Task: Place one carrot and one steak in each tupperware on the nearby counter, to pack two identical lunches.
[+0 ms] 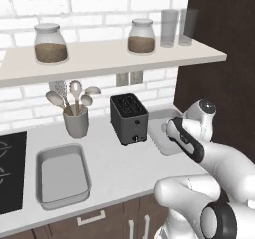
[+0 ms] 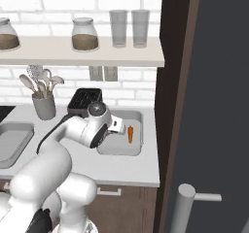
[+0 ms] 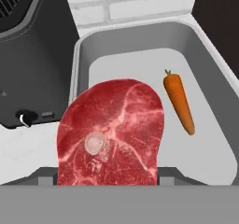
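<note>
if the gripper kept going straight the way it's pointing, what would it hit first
Probably the floor of the tupperware. The gripper, holding the steak, aims down into it, left of the carrot. Depth is unclear, so the steak's lower edge would likely touch first.

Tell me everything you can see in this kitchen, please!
steak: one, red-pink, between the gripper's fingers, over the right tupperware
carrot: one, orange, lying in the right tupperware
tupperware: two, grey, left holds nothing, right beside the toaster
toaster: one, black, on the counter
utensil cup: one, grey, holding spoons
jars: two, on the shelf
glasses: two, clear, on the shelf
stovetop: black, far left
gripper: one, shut on the steak
</note>
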